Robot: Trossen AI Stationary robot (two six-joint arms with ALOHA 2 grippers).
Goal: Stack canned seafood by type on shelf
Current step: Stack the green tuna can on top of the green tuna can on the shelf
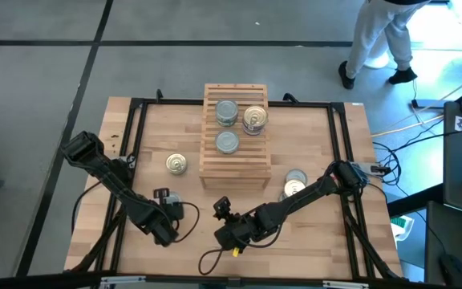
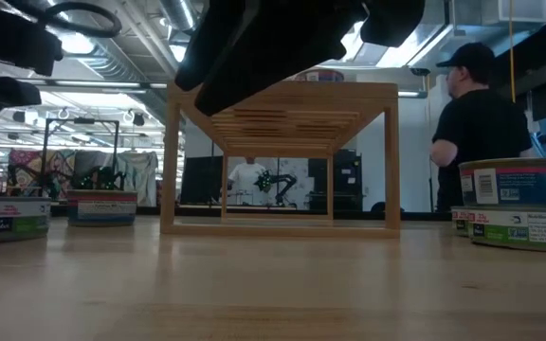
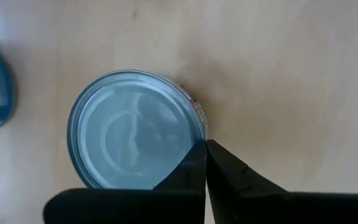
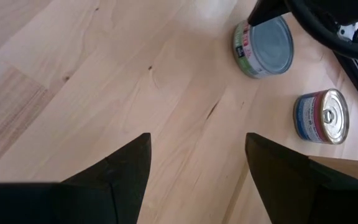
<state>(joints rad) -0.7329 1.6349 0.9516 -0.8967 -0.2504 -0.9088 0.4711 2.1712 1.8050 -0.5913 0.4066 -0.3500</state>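
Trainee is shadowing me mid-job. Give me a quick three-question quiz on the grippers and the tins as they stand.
1. True or false: the left gripper has its fingers spread wide over the silver-topped tin.
2. In the high view, how many tin tops show on the shelf?
3. The right gripper is: A) open over bare tabletop; B) shut on a gold-topped tin; C) resting on the shelf.

Key: 1 false, its fingers are shut together at that tin's rim; 2 three; 3 A.
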